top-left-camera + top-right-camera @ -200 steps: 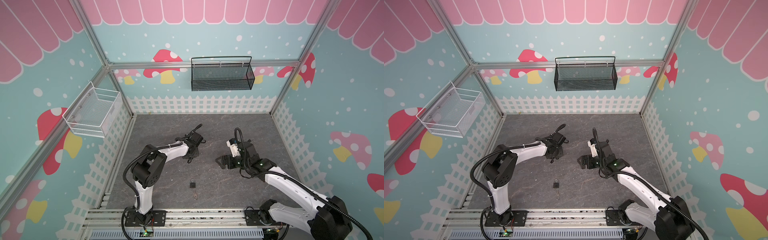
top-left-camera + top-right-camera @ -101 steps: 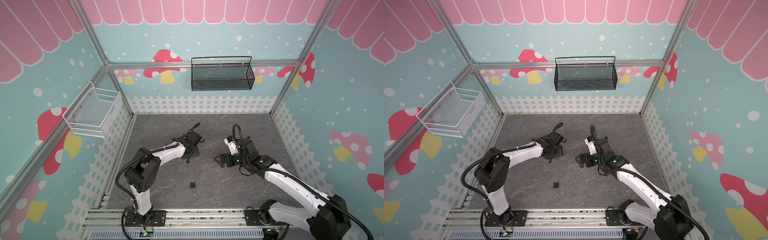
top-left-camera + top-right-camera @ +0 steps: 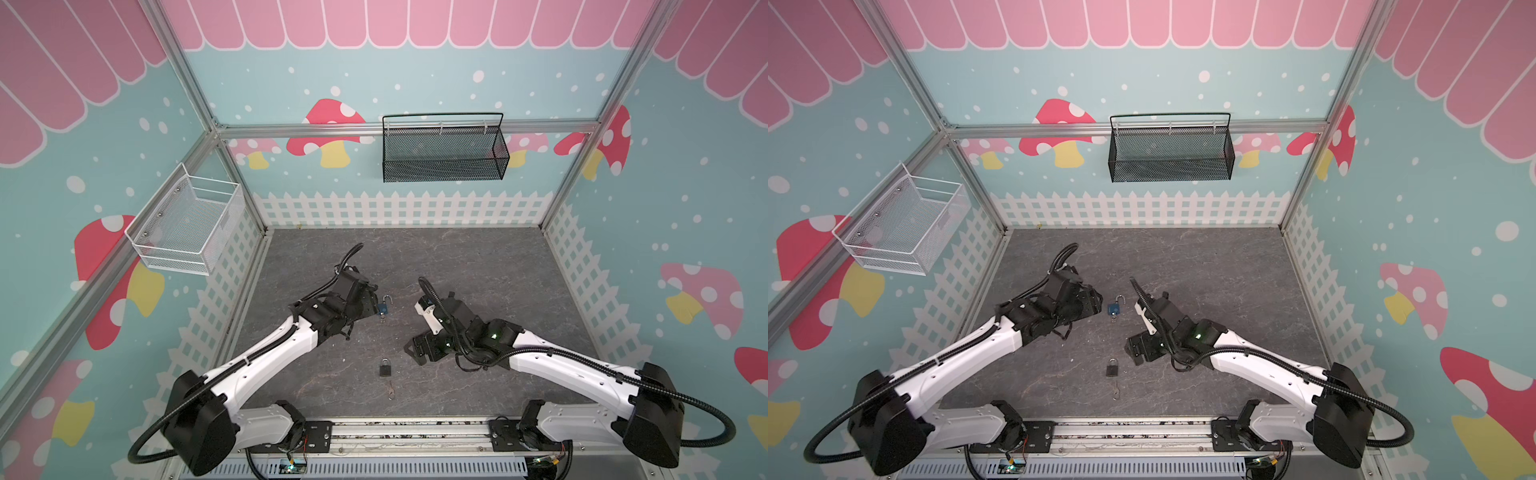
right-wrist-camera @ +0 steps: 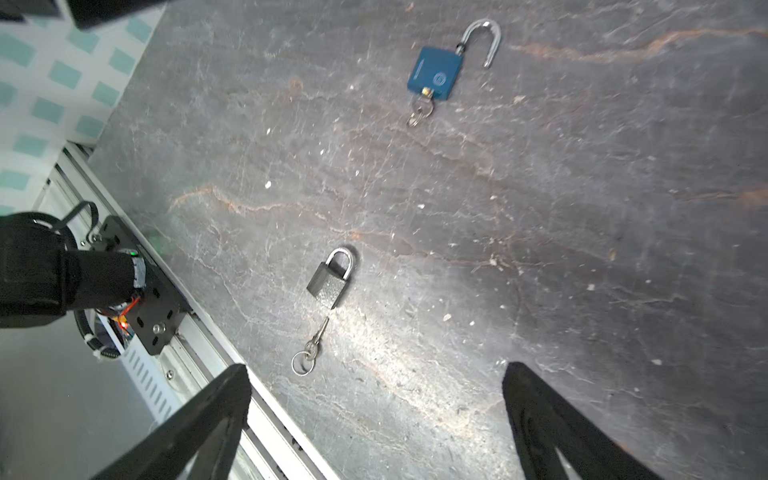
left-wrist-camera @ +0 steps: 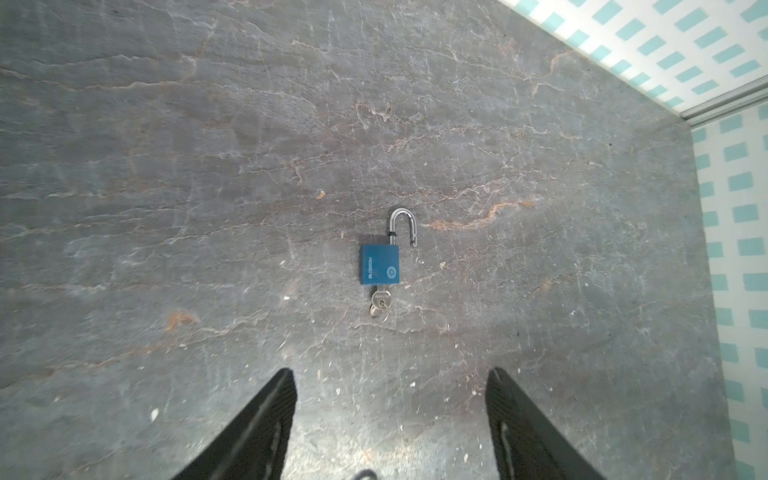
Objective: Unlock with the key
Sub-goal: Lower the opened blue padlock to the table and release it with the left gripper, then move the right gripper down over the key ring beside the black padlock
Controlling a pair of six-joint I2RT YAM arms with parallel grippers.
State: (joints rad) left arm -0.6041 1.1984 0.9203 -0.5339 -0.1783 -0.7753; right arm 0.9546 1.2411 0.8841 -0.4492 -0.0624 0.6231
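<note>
A blue padlock (image 3: 384,308) (image 3: 1114,308) lies flat on the grey floor, its shackle swung open. A key (image 5: 379,302) (image 4: 422,109) sits in its keyhole. My left gripper (image 5: 390,374) (image 3: 371,297) is open and empty, a short way back from the blue padlock (image 5: 379,264). Nearer the front lies a dark grey padlock (image 3: 385,369) (image 4: 330,282) with its shackle shut. A second key (image 4: 314,338) on a ring lies loose just in front of it. My right gripper (image 4: 376,368) (image 3: 415,352) hangs open and empty, to the right of the grey padlock.
A black mesh basket (image 3: 444,154) hangs on the back wall and a white wire basket (image 3: 188,224) on the left wall. The aluminium rail (image 3: 409,432) with the arm bases runs along the front edge. Fence-patterned walls close in the floor.
My left gripper has opened and drawn back to the left, leaving the blue padlock in plain view on the floor. The right arm has shifted slightly toward the front.
</note>
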